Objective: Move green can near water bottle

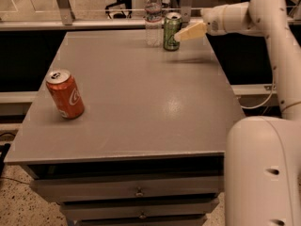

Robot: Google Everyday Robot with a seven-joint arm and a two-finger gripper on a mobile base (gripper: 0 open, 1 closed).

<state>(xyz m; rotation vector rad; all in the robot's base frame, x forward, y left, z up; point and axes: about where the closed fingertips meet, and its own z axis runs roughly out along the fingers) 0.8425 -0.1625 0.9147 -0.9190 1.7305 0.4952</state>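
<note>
Grey tabletop, far edge. Tool reaches in from the right, its tip at the can; open or gripping, cannot tell. Water bottle upright, green can upright just right of it. Placement looks done; pulling clear remains.

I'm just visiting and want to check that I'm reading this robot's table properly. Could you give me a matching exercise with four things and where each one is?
Things
1. green can
2. water bottle
3. orange-red can
4. pincer

Places
A. alone on the near left part of the table
B. at the far edge, just left of the green can in the picture
C. standing between the bottle and the pincer
D. just right of the green can in the picture, over the table's far right part

Pairs: 1-C, 2-B, 3-A, 4-D
</note>
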